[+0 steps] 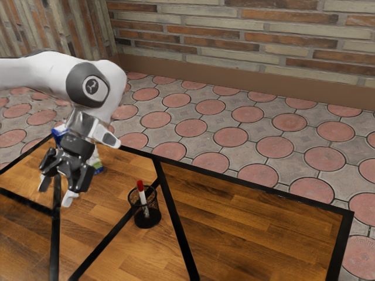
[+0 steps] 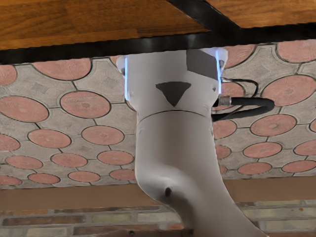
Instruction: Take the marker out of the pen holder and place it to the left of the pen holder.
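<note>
Op: Gripper state?

Eng: Your two-finger gripper (image 1: 57, 191) is spread, with a clear gap between the fingertips and nothing in its hold. It's raised over the table (image 1: 252, 213), on the exterior view's left, well apart from the pen holder.

Op: And the marker?

Eng: Your marker (image 1: 143, 199) is in the black mesh pen holder (image 1: 146, 222). Red end up, white body running down inside, leaning slightly toward the exterior view's left. The holder is upright on the wood top, near one of the black strips. Marker's not out yet.

Op: Anything near the hand?

Eng: Behind it in the exterior view you've got a blue, white and green item (image 1: 98, 170), partly hidden. Can't tell what it is.

Op: Wrist cam?

Eng: It's looking back at your arm's own base (image 2: 173, 74), with a black cable (image 2: 254, 105) looped beside it. The table's black edge crosses the picture too. Beyond are floor tiles with pink discs (image 2: 85, 104), then brown baseboard (image 2: 34, 200) and brick wall (image 2: 113, 218).
</note>
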`<state>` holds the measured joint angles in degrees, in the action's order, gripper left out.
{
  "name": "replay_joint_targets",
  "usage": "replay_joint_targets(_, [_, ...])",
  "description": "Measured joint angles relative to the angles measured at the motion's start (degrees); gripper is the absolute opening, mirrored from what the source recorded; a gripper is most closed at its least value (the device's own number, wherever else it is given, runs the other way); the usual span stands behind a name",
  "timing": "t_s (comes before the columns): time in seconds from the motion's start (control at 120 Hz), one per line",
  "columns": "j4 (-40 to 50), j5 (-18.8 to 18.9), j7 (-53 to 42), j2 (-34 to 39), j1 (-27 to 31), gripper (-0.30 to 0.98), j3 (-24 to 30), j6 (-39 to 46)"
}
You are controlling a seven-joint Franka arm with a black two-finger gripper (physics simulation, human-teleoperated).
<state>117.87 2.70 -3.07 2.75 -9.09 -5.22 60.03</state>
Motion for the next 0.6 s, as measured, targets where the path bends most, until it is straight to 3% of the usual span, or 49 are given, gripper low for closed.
replay_joint_targets(0.083, [-12.46, 0.54, -1.03, 2.11, -3.33, 0.67, 0.04, 13.33])
replay_joint_targets(0.133, [-12.44, 0.13, -1.65, 1.70, -4.39, 0.67, -0.02, 19.97])
replay_joint_targets(0.275, [-9.85, -4.90, -2.23, -11.22, -3.18, 0.67, -0.50, 38.74])
replay_joint_targets(0.425, [-7.31, -7.38, -0.10, -13.35, -2.64, 0.67, -0.36, 48.23])
replay_joint_targets(0.6, [-4.56, -8.01, 2.14, -13.42, -2.52, 0.67, -0.52, 53.64])
